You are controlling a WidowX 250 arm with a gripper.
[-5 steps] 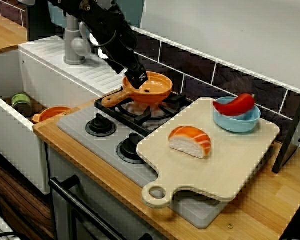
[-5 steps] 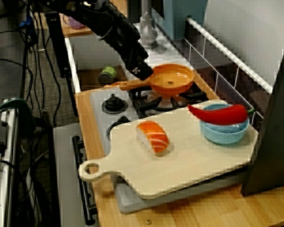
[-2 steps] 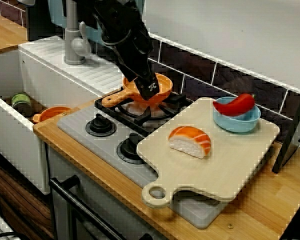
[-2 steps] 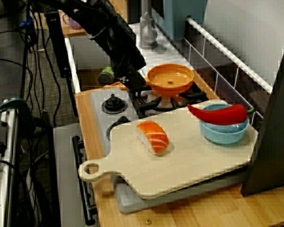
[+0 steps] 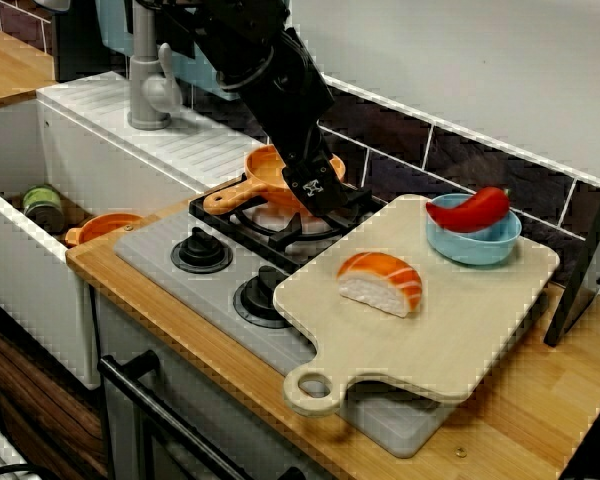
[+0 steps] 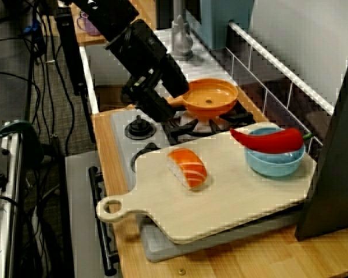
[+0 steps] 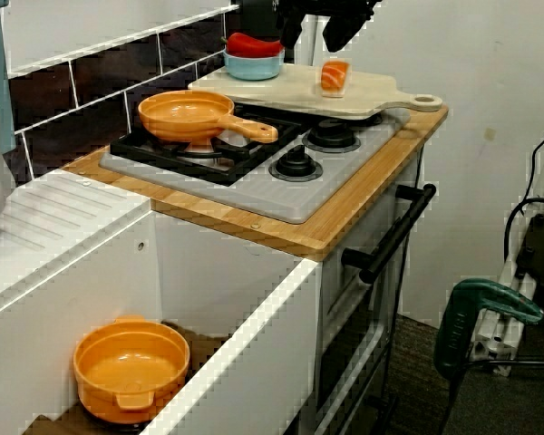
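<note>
Hovers with claw (image 5: 318,192) spread and empty over the stove (image 5: 155,255), just beside the pan (image 6: 211,98), which rests ungripped on the back burner, with sushi (image 5: 380,283) untouched on the board (image 5: 460,320) nearby.

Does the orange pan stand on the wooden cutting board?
No, the orange pan stands on the black grate of the stove, beside the cutting board, not on it.

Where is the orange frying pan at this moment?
In the front view, the orange frying pan sits on the rear burner, left of the cutting board, behind the gripper.
</note>
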